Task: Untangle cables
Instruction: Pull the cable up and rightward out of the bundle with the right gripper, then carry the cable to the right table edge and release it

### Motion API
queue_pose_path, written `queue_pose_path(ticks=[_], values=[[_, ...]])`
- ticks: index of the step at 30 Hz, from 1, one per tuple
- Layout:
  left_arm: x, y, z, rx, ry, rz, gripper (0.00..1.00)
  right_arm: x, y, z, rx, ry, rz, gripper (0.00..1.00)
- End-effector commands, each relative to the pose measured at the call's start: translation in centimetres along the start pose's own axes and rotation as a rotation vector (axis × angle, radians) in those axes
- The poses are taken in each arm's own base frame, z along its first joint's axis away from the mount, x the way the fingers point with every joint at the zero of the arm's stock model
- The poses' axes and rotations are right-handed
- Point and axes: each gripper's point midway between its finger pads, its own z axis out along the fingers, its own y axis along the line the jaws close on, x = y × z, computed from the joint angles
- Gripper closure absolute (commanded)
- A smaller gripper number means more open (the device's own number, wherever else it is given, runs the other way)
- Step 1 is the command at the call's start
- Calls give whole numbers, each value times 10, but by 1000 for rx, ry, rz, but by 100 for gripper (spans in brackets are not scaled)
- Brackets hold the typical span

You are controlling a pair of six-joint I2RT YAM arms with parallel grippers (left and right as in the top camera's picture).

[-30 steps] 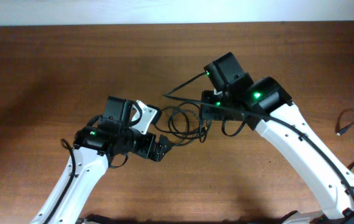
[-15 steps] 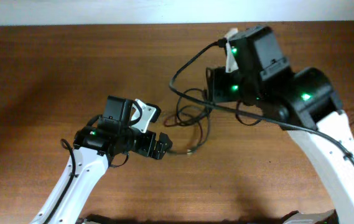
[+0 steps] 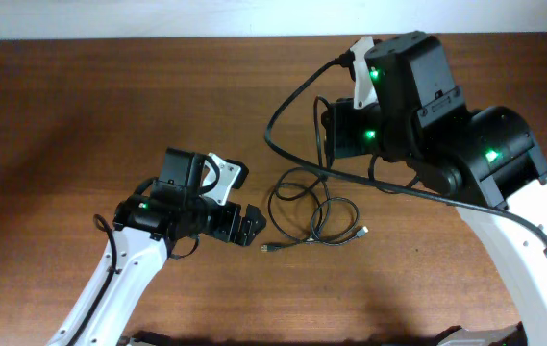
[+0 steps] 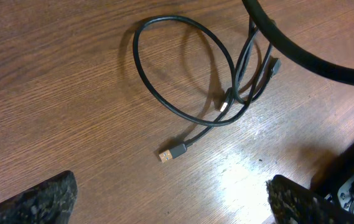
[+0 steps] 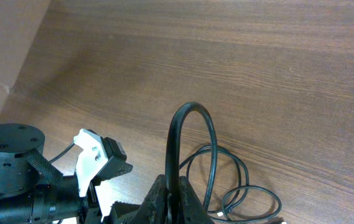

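The cables [image 3: 311, 216] lie on the worktop [image 3: 81, 115], just right of the left fingers [image 3: 247, 229] and before the right arm [image 3: 417, 115].

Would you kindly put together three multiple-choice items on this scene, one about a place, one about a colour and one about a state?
1. Where do the cables lie? A. on the table, ahead of the left pincer; B. draped over the left arm; C. in a box.
2. What colour are the cables? A. white; B. black; C. red.
3. How does the left pincer stand? A. shut on a plug; B. shut on nothing; C. open.
Answers: 1 A, the left wrist view looks straight at them on the wood; 2 B, every cord is black; 3 C, its jaws stand wide apart, empty.
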Motion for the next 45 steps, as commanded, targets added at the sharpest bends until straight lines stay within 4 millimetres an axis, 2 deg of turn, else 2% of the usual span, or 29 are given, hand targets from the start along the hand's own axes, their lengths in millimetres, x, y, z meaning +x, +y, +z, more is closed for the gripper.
queue_pose_path(ticks=[1,7,13,15,17,21,25,31,33,34,39,42,45], values=[[-8,-6,-6,17,-31,10,1,-17,4,-20,-7,-82,-18,96],[-9,-6,-6,18,-33,11,1,-34,8,-33,-15,-156,-43,96],[-9,-6,-6,18,-33,10,1,-81,-20,-79,188,-400,-12,96],[-9,-6,-6,18,-33,11,1,-95,-34,-100,279,-486,11,96],[-9,-6,-6,17,-33,11,1,-104,-45,-116,356,-533,-35,96],[-9,-6,-6,17,-34,11,1,-109,-67,-125,452,-524,-129,96],[-13,-6,-7,17,-50,18,1,-97,-101,-114,546,-415,-119,96],[-14,-6,-7,18,-52,20,1,-78,-145,-73,649,-214,-91,96],[-14,-6,-7,18,-52,19,1,-76,-154,-62,665,-175,-86,96],[-13,-6,-7,18,-49,18,1,-74,-160,-50,674,-137,-84,96],[-12,-6,-6,18,-46,17,1,-62,-172,-18,700,-22,-94,96],[-12,-6,-6,18,-46,17,1,-58,-186,-9,754,19,-94,96],[-12,-6,-7,18,-46,17,1,-57,-208,-15,840,31,-58,96]])
